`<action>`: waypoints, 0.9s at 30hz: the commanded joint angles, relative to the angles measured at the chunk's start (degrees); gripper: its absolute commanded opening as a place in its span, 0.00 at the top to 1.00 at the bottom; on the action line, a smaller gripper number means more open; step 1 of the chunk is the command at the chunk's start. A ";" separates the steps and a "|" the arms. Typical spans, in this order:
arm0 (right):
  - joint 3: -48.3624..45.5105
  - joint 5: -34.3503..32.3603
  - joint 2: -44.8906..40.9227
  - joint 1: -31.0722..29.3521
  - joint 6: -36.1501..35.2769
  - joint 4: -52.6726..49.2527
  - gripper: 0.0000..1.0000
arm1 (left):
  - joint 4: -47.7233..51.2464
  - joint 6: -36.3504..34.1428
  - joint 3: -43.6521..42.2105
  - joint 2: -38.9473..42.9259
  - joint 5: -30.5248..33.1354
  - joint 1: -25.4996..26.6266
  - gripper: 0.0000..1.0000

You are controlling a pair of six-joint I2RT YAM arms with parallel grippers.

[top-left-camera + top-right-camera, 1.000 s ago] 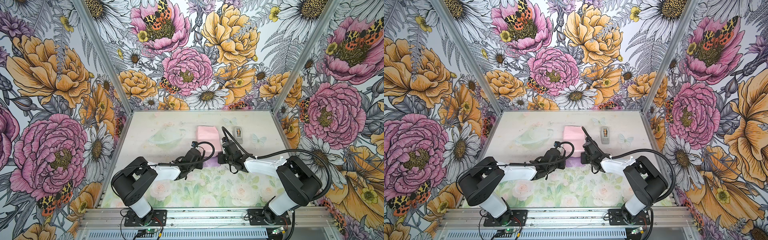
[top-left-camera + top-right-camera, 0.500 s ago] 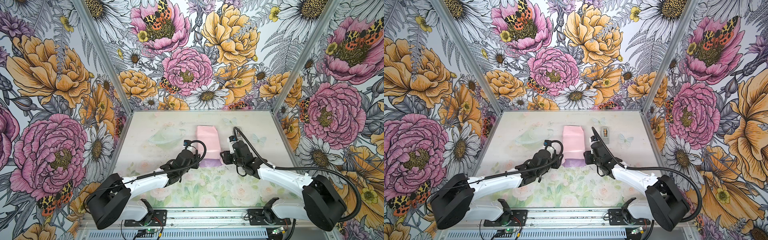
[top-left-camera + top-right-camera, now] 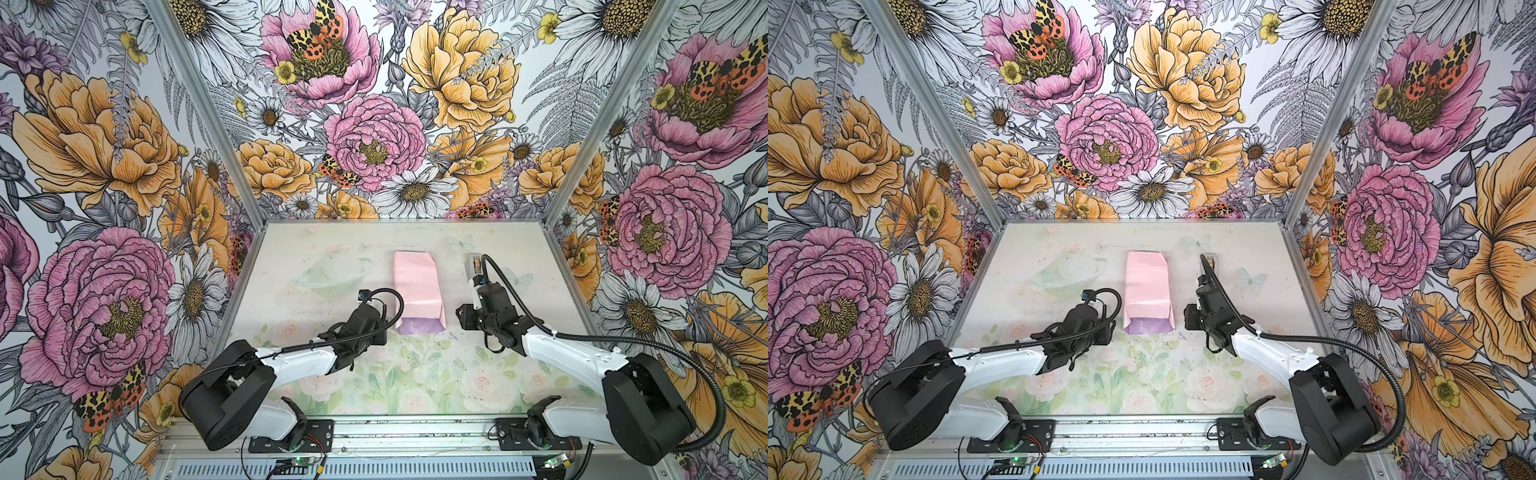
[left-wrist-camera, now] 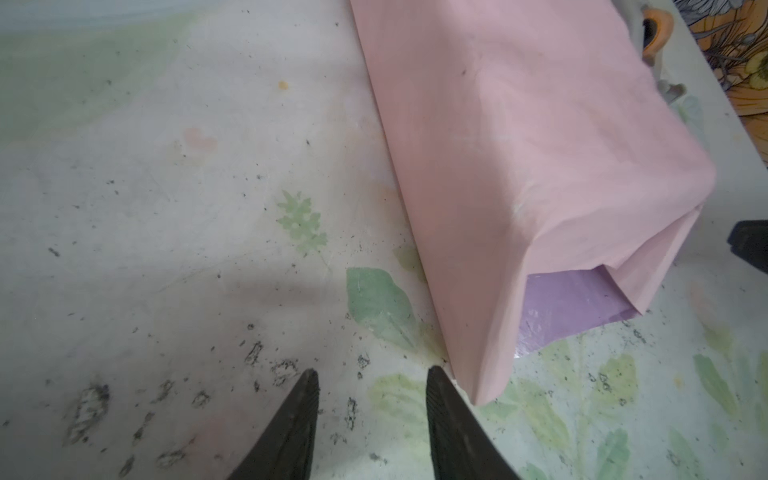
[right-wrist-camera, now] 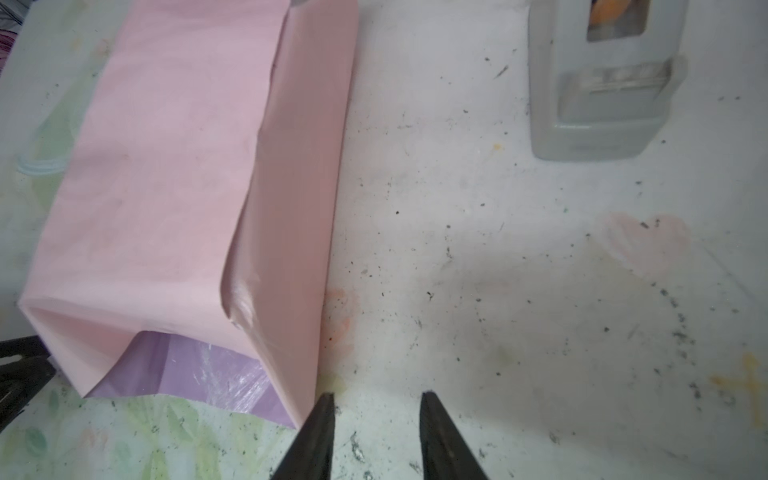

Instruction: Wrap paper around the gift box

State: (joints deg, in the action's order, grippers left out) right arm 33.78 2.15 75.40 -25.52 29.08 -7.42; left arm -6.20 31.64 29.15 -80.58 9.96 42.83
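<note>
Both grippers have drawn apart from the near end of the paper (image 3: 417, 286) since a second ago, and now flank it. Your left gripper (image 4: 372, 374) stands part open and empty, one fingertip (image 4: 441, 401) just beside the sheet's near corner. Your right gripper (image 5: 378, 395) is likewise part open, holding nothing, with a fingertip (image 5: 326, 417) just beside the opposite corner. The paper lies as one pink tube in the middle of the table (image 3: 332, 249), its near end open and lilac inside; the gift box is hidden within. Bare table lies open on the left and toward you. One grey tape dispenser (image 5: 602, 83) stands beyond your right gripper, apart from the paper. Count: two grippers, one sheet, one dispenser.
</note>
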 commanded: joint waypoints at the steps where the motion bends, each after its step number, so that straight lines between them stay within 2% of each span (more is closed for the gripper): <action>1: -0.38 -0.26 1.99 -0.08 -0.40 4.34 0.64 | -3.96 0.31 1.92 -1.21 -2.95 -0.18 0.56; 7: -0.60 1.97 5.03 -0.97 -0.16 9.44 0.64 | -5.64 -0.06 3.19 -3.32 -4.04 0.00 0.58; 19: 1.51 3.30 9.51 -4.53 0.05 12.11 0.65 | -7.33 -0.20 5.29 -6.50 -6.18 1.64 0.60; 27: 1.38 2.81 9.51 -6.12 0.93 14.28 0.72 | -7.86 -0.26 6.19 -7.74 -6.52 2.35 0.61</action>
State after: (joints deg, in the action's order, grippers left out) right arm 33.45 4.82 84.53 -31.09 29.36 3.99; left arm -12.40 31.59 34.17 -87.22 4.58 44.77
